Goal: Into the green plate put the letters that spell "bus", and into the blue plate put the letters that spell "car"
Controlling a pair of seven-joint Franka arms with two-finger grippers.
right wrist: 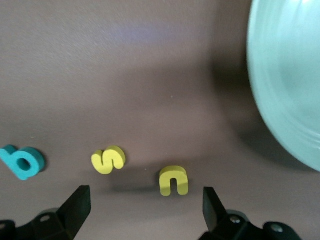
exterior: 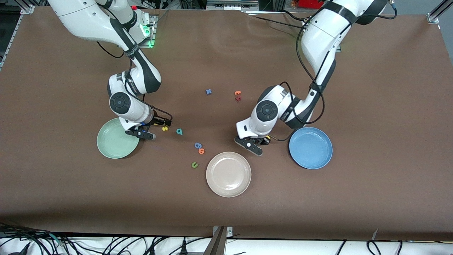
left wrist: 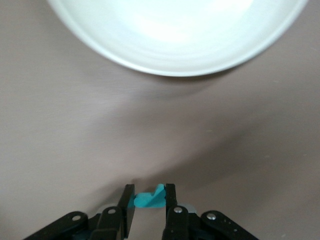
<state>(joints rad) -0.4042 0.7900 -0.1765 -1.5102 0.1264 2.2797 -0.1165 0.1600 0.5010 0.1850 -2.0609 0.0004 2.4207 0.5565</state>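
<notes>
While both the green plate (exterior: 115, 141) and blue plate (exterior: 310, 148) lie bare, the left gripper (left wrist: 150, 205) pinches a teal letter (left wrist: 148, 199) between them; right gripper (right wrist: 145, 205) jaws spread over the yellow u (right wrist: 173, 180) — other letters remain.

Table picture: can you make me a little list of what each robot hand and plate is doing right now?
left tool: shut on a teal letter, low over the table between the beige plate and the blue plate
right tool: open, over the yellow u, beside the green plate
yellow s: on the table, next to the teal b
green plate: nothing in it
blue plate: nothing in it
beige plate: nothing in it
</notes>
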